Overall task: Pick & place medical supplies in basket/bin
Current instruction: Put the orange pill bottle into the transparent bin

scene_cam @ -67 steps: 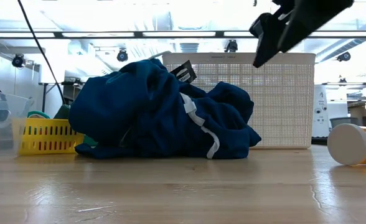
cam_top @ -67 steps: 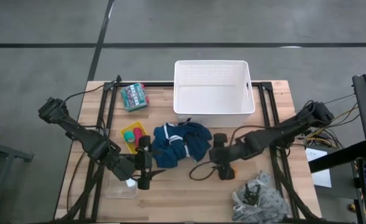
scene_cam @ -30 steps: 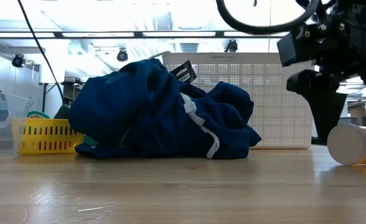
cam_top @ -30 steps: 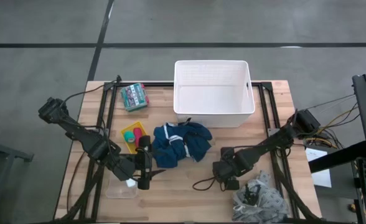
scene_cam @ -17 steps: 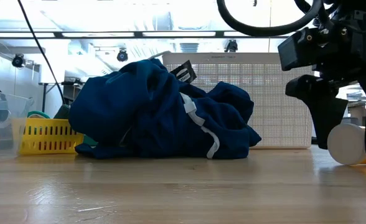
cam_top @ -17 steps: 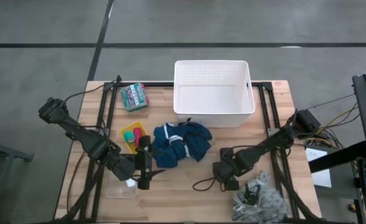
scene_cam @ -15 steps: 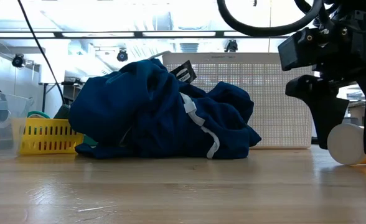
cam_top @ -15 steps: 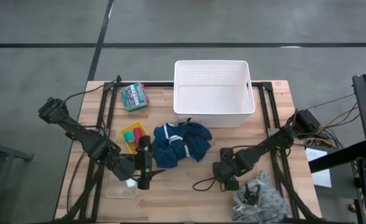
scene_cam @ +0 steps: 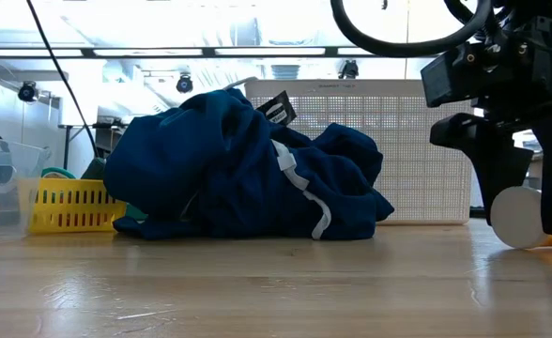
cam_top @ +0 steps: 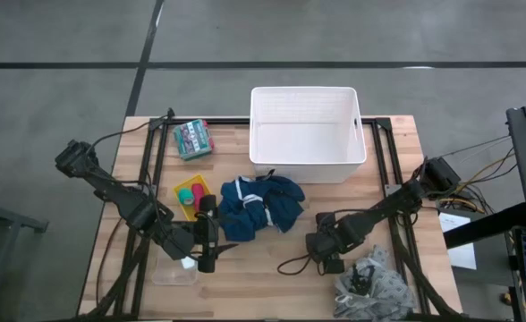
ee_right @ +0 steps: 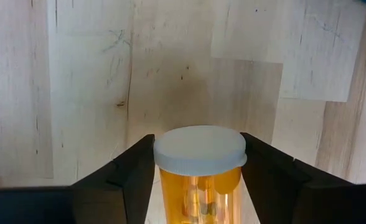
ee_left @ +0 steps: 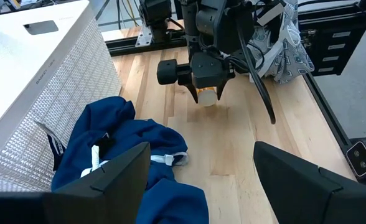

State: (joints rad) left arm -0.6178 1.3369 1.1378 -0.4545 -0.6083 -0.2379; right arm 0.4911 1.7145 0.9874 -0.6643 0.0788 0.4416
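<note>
An orange pill bottle [ee_right: 198, 183] with a white cap lies on its side on the table, right of centre and toward the near edge. My right gripper [cam_top: 327, 258] stands over it, shut on it. A dark blue garment [cam_top: 261, 204] lies heaped at the table's middle. A grey-white patterned cloth [cam_top: 370, 284] lies at the near right corner. The white slotted tub [cam_top: 306, 90] stands at the far edge. My left gripper [cam_top: 207, 258] hangs open above the near left, touching nothing. My right gripper pinches the bottle's white cap [ee_right: 198, 149] between its two fingers, one on each side of the cap's rim. The fingers [scene_cam: 498, 178] come from above, pointing down, and lie across the bottle. The bottle rests on its side on the table.
A small yellow tray [cam_top: 191, 193] with coloured rolls sits left of the garment. A clear plastic box [cam_top: 173, 271] lies under the left arm, and a flat green patterned packet [cam_top: 192, 139] at the far left. Bare wood lies between the garment and the table's near edge.
My right gripper has come down onto the pill bottle and drawn its fingers in until they meet the cap's two sides. The bottle has not moved.
</note>
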